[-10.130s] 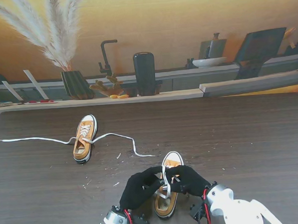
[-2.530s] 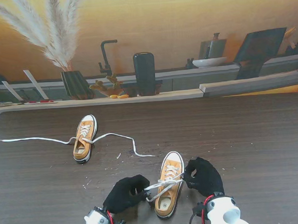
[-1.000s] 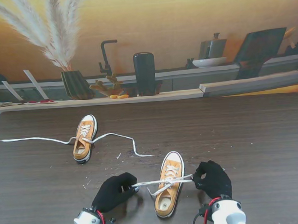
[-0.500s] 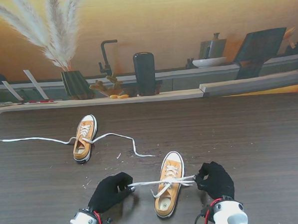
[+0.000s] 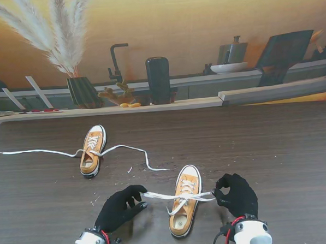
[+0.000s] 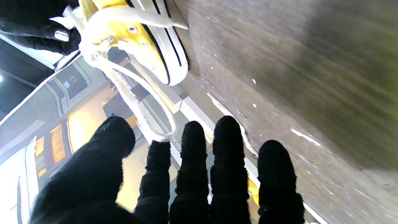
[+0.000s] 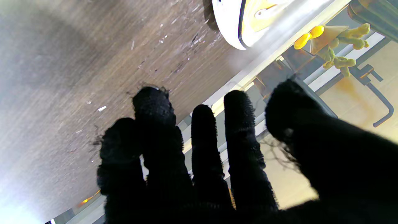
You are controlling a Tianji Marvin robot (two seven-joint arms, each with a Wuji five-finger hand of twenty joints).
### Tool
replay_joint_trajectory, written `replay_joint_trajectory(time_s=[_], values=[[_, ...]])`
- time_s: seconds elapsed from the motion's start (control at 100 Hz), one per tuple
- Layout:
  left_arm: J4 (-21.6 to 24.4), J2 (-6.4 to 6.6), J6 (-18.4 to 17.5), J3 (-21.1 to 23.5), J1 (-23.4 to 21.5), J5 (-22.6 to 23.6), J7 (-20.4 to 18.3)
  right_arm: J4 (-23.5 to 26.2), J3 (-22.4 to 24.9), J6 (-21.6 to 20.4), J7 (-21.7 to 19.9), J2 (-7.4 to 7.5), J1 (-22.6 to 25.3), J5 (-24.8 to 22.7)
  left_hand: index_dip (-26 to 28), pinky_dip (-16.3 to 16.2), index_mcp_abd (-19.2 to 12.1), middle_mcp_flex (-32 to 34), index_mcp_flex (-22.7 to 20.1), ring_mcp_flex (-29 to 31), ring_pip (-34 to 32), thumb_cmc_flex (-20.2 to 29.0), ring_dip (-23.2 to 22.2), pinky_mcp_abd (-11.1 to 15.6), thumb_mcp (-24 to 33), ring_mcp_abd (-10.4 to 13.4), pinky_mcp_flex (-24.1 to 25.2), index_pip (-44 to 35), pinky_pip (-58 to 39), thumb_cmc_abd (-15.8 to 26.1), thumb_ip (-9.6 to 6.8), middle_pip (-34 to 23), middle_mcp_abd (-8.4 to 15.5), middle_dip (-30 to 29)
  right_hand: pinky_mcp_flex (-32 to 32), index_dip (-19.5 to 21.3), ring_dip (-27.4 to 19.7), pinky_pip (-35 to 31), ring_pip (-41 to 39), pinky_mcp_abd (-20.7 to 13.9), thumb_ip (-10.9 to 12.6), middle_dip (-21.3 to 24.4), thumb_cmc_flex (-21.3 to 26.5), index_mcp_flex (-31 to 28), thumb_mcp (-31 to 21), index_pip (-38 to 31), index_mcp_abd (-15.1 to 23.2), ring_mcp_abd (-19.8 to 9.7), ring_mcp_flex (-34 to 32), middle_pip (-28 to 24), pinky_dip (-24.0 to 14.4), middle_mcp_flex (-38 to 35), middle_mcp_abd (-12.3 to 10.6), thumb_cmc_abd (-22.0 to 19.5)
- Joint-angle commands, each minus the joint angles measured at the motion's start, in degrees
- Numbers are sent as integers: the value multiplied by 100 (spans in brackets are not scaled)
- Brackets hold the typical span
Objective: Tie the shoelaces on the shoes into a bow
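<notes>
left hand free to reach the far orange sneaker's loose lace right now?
Probably not. The left hand is open, with a white lace loop of the near orange sneaker at its fingertip. The far orange sneaker lies farther from me, with bare dark table between.

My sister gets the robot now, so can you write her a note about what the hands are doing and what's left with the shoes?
Left hand: open, at a loop of the near shoe's lace.
Right hand: at the lace's other end, which runs to its fingers; the grip itself is hidden.
Near shoe: between the hands, lace stretched across it, bow not finished.
Far shoe: farther from me on the left, its lace lying loose on the table, untied.
Left: finish and tighten this bow, then tie the far shoe.
</notes>
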State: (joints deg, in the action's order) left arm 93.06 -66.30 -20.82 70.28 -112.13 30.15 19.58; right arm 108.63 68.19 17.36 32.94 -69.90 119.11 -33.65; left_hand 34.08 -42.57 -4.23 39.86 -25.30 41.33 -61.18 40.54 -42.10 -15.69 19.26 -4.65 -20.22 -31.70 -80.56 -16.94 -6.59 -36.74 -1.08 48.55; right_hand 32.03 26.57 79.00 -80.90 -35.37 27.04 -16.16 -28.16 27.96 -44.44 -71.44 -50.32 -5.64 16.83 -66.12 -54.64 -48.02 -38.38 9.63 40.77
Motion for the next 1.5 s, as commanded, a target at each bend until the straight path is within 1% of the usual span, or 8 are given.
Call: replay_joint_trajectory(time_s=[0.0,0.05,0.35,0.58,0.76,0.88,0.97,1.49], values=[[38,-23,-2,29,-41,-15,-19,88,26,-71,-118,10,71,-43,-517,-67,156,-224,290,-209,139,-262,-192,364,-231,166,93,463,68,174,-136,87,74,-129,-186,111,-52,43,110,-35,640,157,-339,167,29,816,-131,231,-84,99,-4,223,98,-229],[35,-38,-22,42,-48,-42,24,129,40,-116,-112,17,103,-73,-825,-74,213,-294,358,-245,167,-249,-195,359,-269,152,123,760,92,171,-150,134,47,-168,-279,142,-68,85,176,-67,792,239,-404,302,83,1177,-182,225,-1,208,7,326,126,-207],[101,-45,-255,212,-174,-325,-128,356,25,-575,-417,206,302,-645,-1939,-127,0,-715,804,-615,471,-259,-193,377,-639,105,411,1872,347,208,-95,644,-19,-526,-1268,-208,-321,981,1027,-324,675,562,-635,829,634,1608,325,188,1093,913,391,891,0,-53],[313,26,-273,380,-374,-351,-453,288,-410,-615,-700,492,159,-1938,-1844,91,184,-1262,546,-1460,2835,-73,614,181,-961,-229,1263,1770,2005,426,-167,1931,-132,-1835,-1961,-545,-731,2099,1747,-493,638,765,-825,1291,840,1918,186,225,2247,1389,998,1410,-70,-17],[420,13,-193,412,-476,-239,-338,132,-794,-408,-790,635,-132,-2647,-1788,130,227,-1340,401,-1613,3241,-2,713,159,-966,-310,1411,1730,2347,484,-184,2121,-164,-2035,-2589,-917,-3631,3275,2592,-653,606,951,-890,1672,762,1990,2,683,3095,1818,1917,1863,-104,190],[502,14,-145,453,-553,-190,-315,55,-1048,-143,-944,714,-324,-3026,-1761,144,249,-1355,342,-1651,3325,27,725,172,-974,-334,1460,1708,2456,521,-183,2157,-179,-2064,-2821,-1028,-4593,3599,2804,-752,600,1033,-948,2104,740,2108,-95,802,3525,1973,2198,2268,-105,268],[556,23,-141,496,-597,-181,-349,-5,-1223,68,-1062,747,-453,-3177,-1745,136,250,-1353,333,-1637,3355,22,721,166,-995,-334,1456,1708,2492,574,-180,2174,-205,-2078,-2928,-1098,-4812,3678,2869,-796,599,1054,-932,2577,693,2209,-193,826,3753,1998,2288,2666,-123,317],[737,21,-117,651,-814,-269,-416,-604,-2110,934,-1402,820,-1263,-3563,-1664,52,275,-1331,238,-1604,3420,103,678,152,-1079,-378,1436,1704,2533,647,-206,2218,-226,-2107,-2853,-1149,-4832,3577,2764,-760,580,1123,-632,2705,175,1987,-70,849,3936,2015,2392,2860,-137,929]])
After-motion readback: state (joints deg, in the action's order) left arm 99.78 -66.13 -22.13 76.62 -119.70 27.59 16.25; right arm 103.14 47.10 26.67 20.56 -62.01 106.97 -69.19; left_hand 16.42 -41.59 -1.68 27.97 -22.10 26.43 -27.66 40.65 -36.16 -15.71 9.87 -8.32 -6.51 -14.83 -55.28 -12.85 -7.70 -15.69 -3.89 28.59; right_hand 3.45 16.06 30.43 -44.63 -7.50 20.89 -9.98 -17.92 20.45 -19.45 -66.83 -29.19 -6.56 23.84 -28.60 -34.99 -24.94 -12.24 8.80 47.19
